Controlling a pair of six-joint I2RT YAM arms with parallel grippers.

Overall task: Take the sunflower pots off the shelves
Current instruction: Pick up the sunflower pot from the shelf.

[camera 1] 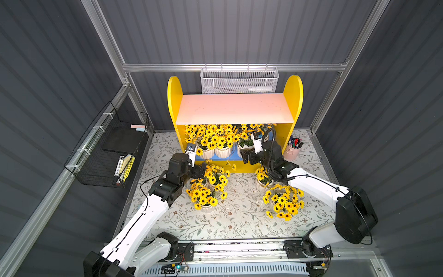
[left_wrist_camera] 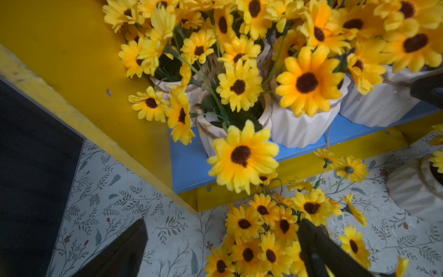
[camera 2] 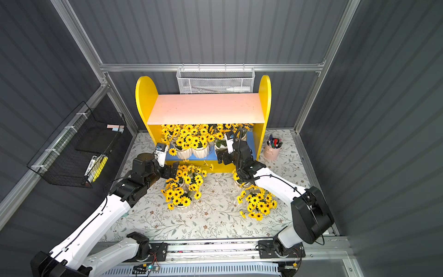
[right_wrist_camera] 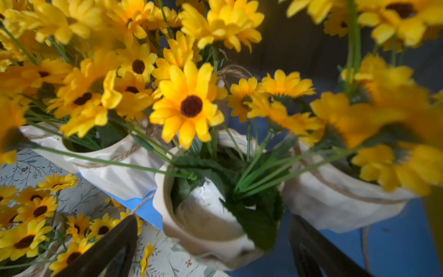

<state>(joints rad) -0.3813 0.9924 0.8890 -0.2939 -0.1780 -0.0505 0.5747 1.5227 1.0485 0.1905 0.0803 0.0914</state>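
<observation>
The yellow shelves (camera 1: 175,100) (camera 2: 143,96) have a bare pink upper board (camera 1: 235,108). Several sunflower pots (camera 1: 223,151) (camera 2: 200,151) crowd the blue lower board (camera 1: 233,156) (left_wrist_camera: 189,165). My right gripper (camera 1: 245,157) (right_wrist_camera: 211,251) is open at that board's front edge, its fingers either side of a white pot (right_wrist_camera: 206,215) (camera 1: 242,149) without touching it. More pots (camera 1: 206,207) (camera 1: 285,201) stand on the table in front. My left gripper (camera 1: 199,169) (left_wrist_camera: 223,249) is open over the table, with the flowers of a table pot (left_wrist_camera: 263,230) between its fingers.
A white mesh basket (camera 1: 239,81) hangs behind the shelves. A black wire basket (camera 1: 107,148) is fixed to the left wall. A pink cup of pens (camera 1: 293,150) stands right of the shelves. The floral table (camera 1: 239,223) ends at a front rail (camera 1: 239,249).
</observation>
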